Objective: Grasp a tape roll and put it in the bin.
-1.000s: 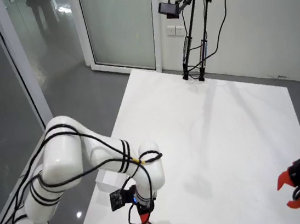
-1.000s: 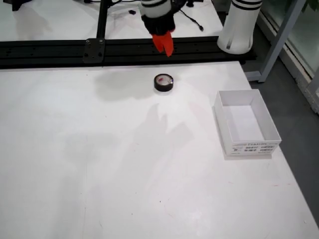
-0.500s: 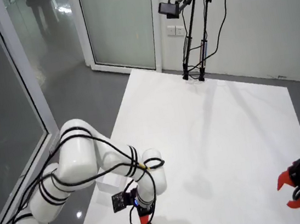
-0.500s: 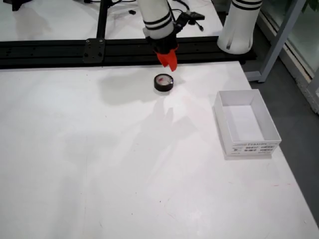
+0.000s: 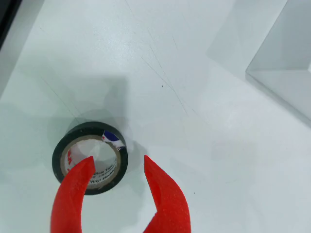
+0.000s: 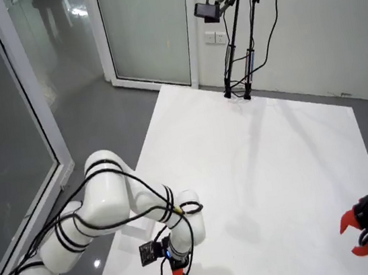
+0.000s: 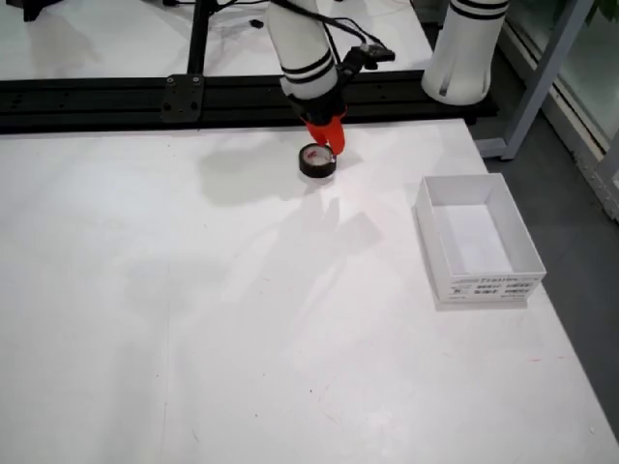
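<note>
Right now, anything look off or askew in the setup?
Nothing damaged or spilled. The tape roll lies flat on the table; the open gripper sits off-centre, one finger over the roll's core, the other outside its wall. The white bin stands upright and empty.

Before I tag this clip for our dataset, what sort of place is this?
Most likely a robotics lab or test room. A white worktable carries only a tape roll and a white bin, a camera on a stand looks down on it, and glass partitions stand around the grey floor.
</note>
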